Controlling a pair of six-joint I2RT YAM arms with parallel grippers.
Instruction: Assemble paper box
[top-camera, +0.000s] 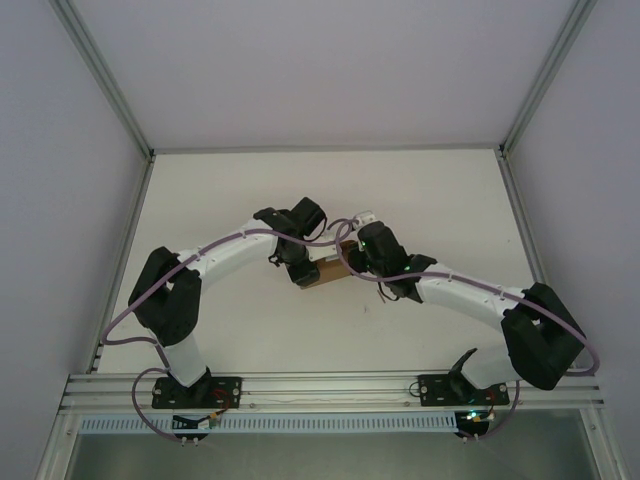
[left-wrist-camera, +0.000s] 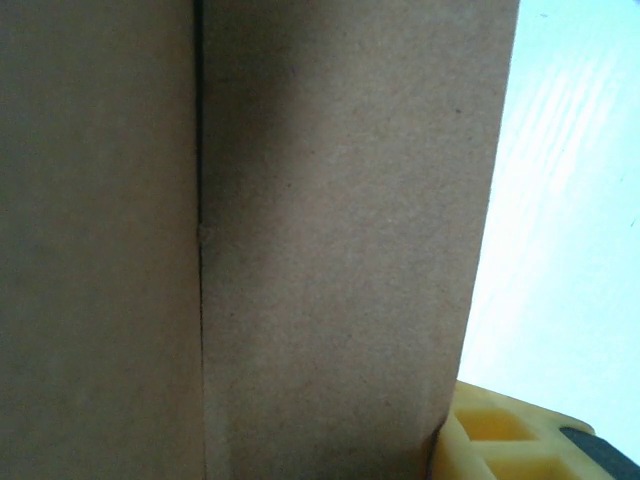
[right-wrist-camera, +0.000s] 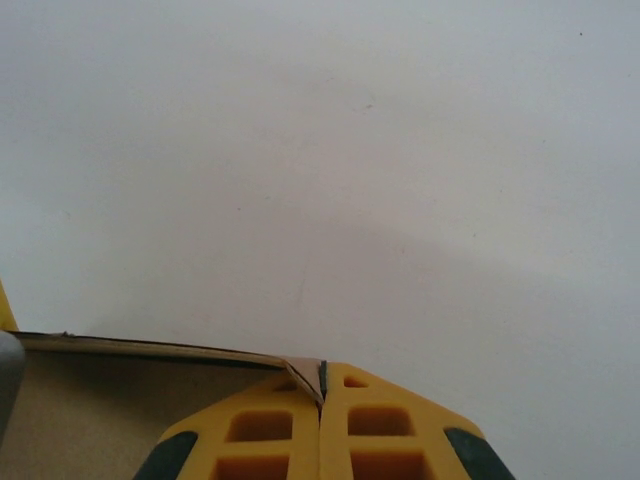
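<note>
The paper box (top-camera: 328, 270), plain brown cardboard, sits mid-table between both grippers. My left gripper (top-camera: 300, 272) is at its left end. In the left wrist view the cardboard (left-wrist-camera: 330, 240) is very close, with a dark fold line down its left part. One yellow finger (left-wrist-camera: 500, 445) presses against the panel's right edge, and the other finger is hidden behind cardboard. My right gripper (top-camera: 352, 258) is at the box's right end. Its yellow jaws (right-wrist-camera: 321, 385) are shut, pinching the corner of a thin flap of the box (right-wrist-camera: 100, 420) that runs off to the left.
The white table (top-camera: 420, 200) is ringed by white walls and aluminium frame posts (top-camera: 518, 120). A metal rail (top-camera: 330, 385) along the near edge carries both arm bases. Purple cables loop over the arms above the box.
</note>
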